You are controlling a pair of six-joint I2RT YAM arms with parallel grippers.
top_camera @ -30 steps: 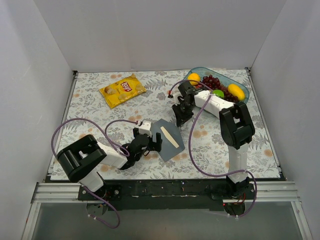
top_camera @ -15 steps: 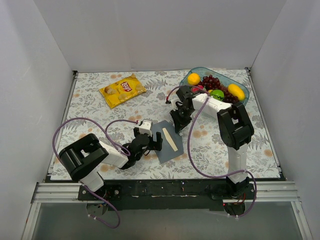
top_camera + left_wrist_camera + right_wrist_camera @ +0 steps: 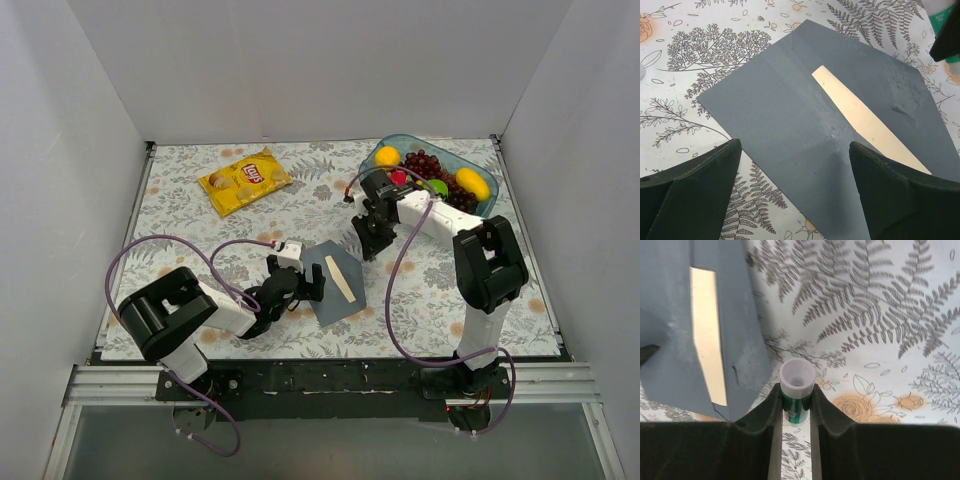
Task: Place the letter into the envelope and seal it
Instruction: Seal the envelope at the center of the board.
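Observation:
The slate grey-blue envelope (image 3: 322,292) lies flat on the floral cloth, also seen in the left wrist view (image 3: 785,115) and the right wrist view (image 3: 740,315). A narrow cream strip of the letter (image 3: 341,277) shows through it (image 3: 865,120) (image 3: 707,335). My left gripper (image 3: 303,290) is open and empty, with its fingers astride the envelope's near left edge (image 3: 794,146). My right gripper (image 3: 371,243) is shut on a green glue stick with a white end (image 3: 797,382), held just right of the envelope above the cloth.
A yellow crisp bag (image 3: 245,180) lies at the back left. A teal tray (image 3: 440,143) with lemons, grapes and a lime stands at the back right, close behind the right arm. White walls enclose the table on three sides.
My right gripper, with the glue stick, has moved a little to the right, off the envelope's edge. The envelope has shifted slightly. The left arm has hardly moved.

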